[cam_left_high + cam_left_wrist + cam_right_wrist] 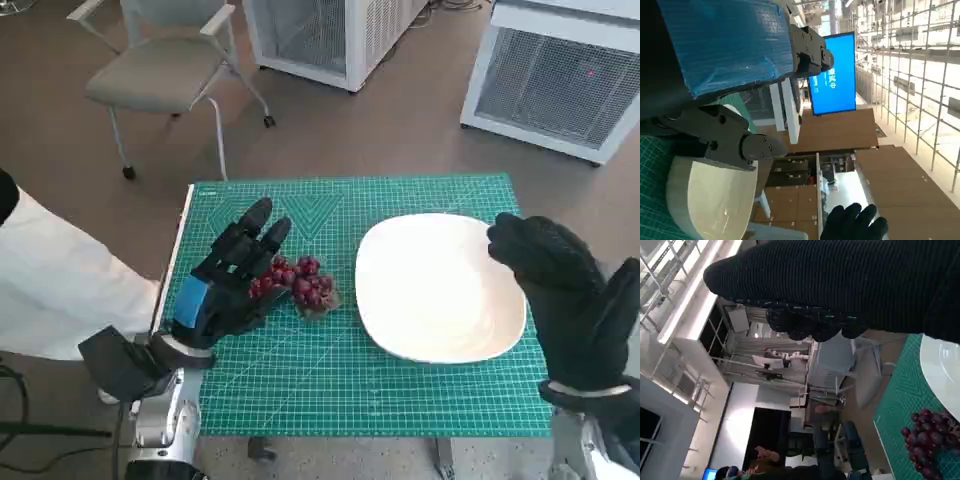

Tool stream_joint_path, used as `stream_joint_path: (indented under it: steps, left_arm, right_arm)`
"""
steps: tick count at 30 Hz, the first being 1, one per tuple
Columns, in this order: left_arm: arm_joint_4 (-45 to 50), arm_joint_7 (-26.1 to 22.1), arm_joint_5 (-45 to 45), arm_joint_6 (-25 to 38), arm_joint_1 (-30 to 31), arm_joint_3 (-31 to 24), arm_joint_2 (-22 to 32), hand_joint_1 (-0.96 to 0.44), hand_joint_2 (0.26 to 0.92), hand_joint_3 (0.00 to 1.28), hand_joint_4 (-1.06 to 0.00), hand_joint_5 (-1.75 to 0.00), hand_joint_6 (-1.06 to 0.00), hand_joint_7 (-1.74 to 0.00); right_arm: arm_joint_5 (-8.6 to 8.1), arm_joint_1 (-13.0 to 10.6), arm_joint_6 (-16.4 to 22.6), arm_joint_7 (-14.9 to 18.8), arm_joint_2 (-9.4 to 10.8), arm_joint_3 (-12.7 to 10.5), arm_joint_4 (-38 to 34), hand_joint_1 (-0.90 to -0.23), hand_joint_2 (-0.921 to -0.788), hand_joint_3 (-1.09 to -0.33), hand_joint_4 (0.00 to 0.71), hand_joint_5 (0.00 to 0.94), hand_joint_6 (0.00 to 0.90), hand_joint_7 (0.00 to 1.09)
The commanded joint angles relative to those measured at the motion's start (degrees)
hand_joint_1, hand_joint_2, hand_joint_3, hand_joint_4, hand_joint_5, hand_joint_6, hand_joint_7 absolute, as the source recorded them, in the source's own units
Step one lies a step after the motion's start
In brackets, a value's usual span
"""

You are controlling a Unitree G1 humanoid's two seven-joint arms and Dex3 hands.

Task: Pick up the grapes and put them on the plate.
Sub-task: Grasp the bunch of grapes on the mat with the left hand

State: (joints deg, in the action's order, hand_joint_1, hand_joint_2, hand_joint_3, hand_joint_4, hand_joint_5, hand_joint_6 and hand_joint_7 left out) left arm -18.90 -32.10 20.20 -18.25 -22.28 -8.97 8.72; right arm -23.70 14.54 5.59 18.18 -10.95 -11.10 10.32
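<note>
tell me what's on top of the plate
Nothing lies on the white plate; its visible surface is bare. The right hand hangs over its far right edge, hiding that part.

Grapes (929,450) on green mat (900,410) — beside white plate (940,357).

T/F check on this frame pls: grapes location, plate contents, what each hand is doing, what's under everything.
1. The grapes lie on the green cutting mat, beside the plate. True.
2. The white plate already holds the grapes. False: nothing lies on it; the grapes are on the mat off its left edge.
3. The left hand is at the grapes, fingers spread beside them. True.
4. The right hand holds the grapes. False: it holds nothing, at the plate's right edge.
5. A chair stands on the floor beyond the table. True.
</note>
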Motion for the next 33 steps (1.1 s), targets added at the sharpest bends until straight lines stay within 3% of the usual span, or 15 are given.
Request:
stream_joint_path:
  steps: [1, 33]
  left_arm:
    - [1.8, 0.1, 0.3, 0.6, 0.8, 0.0, 0.2, -0.13, 0.921, 0.23, -0.21, 0.0, -0.29, 0.0]
    - [1.7, -0.6, 0.4, 1.3, 0.4, 0.2, 0.4, -0.14, 0.921, 0.23, -0.21, 0.0, -0.29, 0.0]
  right_arm:
    - [0.05, -1.2, -0.9, -0.3, 0.3, 0.1, -0.3, -0.337, -0.921, -0.609, 0.424, 0.847, 0.226, 1.01]
    - [0.03, -1.3, -0.8, -0.3, 0.2, -0.2, 0.0, -0.337, -0.921, -0.608, 0.424, 0.849, 0.232, 1.01]
